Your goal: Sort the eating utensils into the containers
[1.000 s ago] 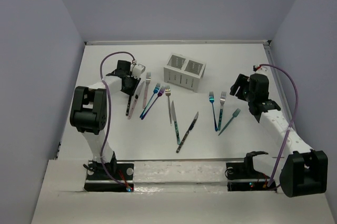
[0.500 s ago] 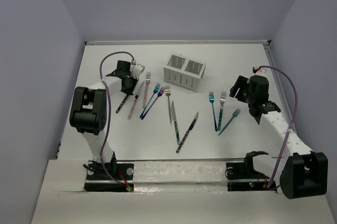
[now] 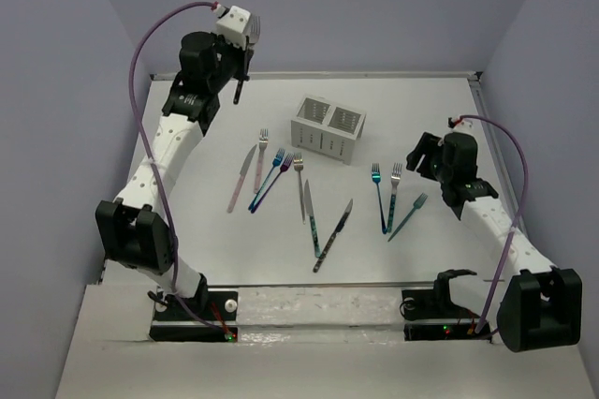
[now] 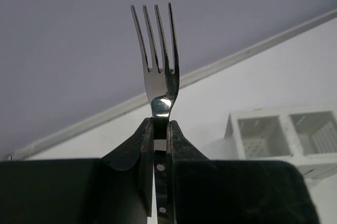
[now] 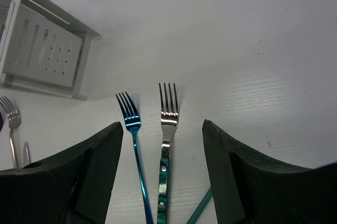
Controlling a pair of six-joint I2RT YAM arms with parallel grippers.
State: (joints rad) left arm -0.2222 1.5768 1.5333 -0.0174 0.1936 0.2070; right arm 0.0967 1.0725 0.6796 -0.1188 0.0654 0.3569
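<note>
My left gripper [image 3: 241, 62] is raised high over the table's back left, shut on a silver fork [image 4: 158, 71] with a dark riveted handle. Its tines stick out past the fingertips [image 4: 160, 124]. The white slotted caddy [image 3: 328, 127] stands at the back centre, and its two compartments [image 4: 279, 134] show in the left wrist view. My right gripper [image 5: 163, 140] hovers open over a blue fork [image 5: 131, 124] and a green-handled silver fork [image 5: 167, 124], touching neither. It sits at the right [image 3: 421, 165] in the top view.
Several utensils lie left of centre: a pink knife [image 3: 241, 177], a pink fork [image 3: 261, 151], blue and purple forks [image 3: 271, 176] and a silver fork [image 3: 299, 174]. Two knives [image 3: 323, 226] lie nearer the front. A teal fork [image 3: 409, 214] lies at the right.
My left arm has lifted the dark-handled fork off the table's left side and swung it high toward the back wall. The right arm has not moved.
</note>
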